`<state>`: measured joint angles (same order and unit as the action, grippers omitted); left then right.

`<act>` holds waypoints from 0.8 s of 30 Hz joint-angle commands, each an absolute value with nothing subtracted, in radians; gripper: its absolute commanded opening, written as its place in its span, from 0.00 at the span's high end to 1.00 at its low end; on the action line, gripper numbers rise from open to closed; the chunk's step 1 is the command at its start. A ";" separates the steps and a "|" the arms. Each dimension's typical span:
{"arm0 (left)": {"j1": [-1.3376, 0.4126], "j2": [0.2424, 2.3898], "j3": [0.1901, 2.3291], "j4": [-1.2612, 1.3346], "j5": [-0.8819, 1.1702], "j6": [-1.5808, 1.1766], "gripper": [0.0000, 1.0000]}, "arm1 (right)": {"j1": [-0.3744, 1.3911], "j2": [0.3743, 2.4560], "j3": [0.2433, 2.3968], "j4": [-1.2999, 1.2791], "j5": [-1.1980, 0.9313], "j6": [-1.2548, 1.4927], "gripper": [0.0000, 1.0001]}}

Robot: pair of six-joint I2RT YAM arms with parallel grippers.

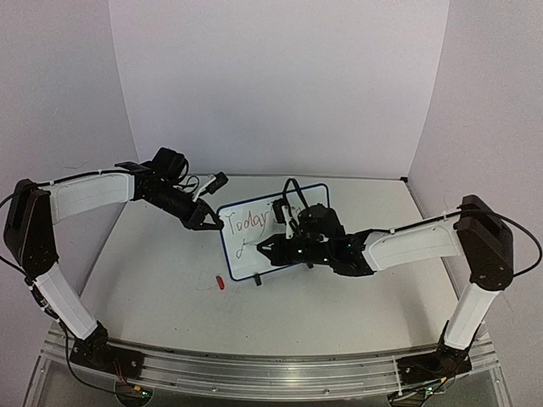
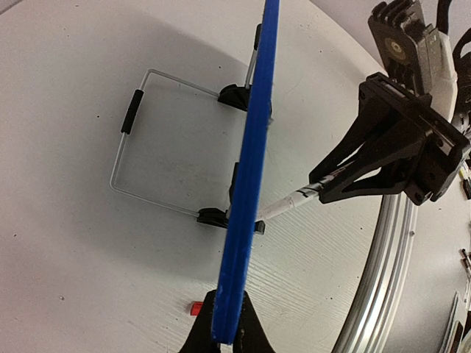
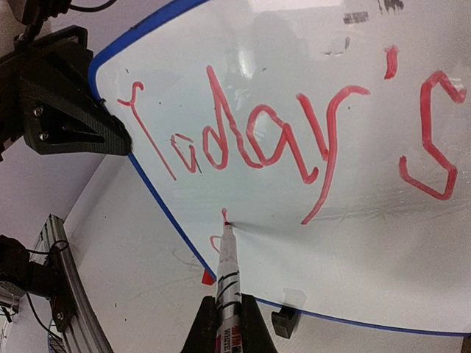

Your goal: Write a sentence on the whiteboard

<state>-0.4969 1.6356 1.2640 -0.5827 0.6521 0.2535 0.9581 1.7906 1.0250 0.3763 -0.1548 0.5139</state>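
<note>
The whiteboard (image 1: 259, 243) stands tilted at mid-table. "Today's" (image 3: 257, 140) is written in red across its top line. Below it are a short stroke and a small curl at the start of a second line. My left gripper (image 1: 210, 222) is shut on the board's blue left edge (image 2: 246, 184); its fingertips (image 2: 224, 334) pinch the frame. My right gripper (image 1: 276, 248) is shut on a white marker (image 3: 228, 272). The marker's red tip touches the board just under "Today". The marker also shows in the left wrist view (image 2: 294, 200).
A red marker cap (image 1: 218, 282) lies on the table in front of the board's lower left corner. A wire stand (image 2: 129, 147) props the board from behind. Black feet (image 3: 283, 322) hold its lower edge. The table's metal rail (image 2: 383, 272) runs along the near edge.
</note>
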 commanded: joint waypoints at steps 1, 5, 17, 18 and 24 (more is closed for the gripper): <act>-0.517 1.647 1.271 -0.591 0.588 0.263 1.00 | 0.953 1.821 0.999 0.406 -0.178 0.535 1.00; -0.518 1.650 1.272 -0.591 0.588 0.264 1.00 | 0.954 1.831 0.993 0.408 -0.181 0.537 1.00; -0.517 1.654 1.272 -0.592 0.586 0.265 1.00 | 0.953 1.786 0.960 0.402 -0.136 0.534 1.00; -0.517 1.653 1.272 -0.591 0.586 0.265 1.00 | 0.954 1.772 0.955 0.400 -0.128 0.532 1.00; -0.517 1.654 1.272 -0.592 0.585 0.264 1.00 | 0.953 1.697 0.927 0.407 -0.149 0.523 1.00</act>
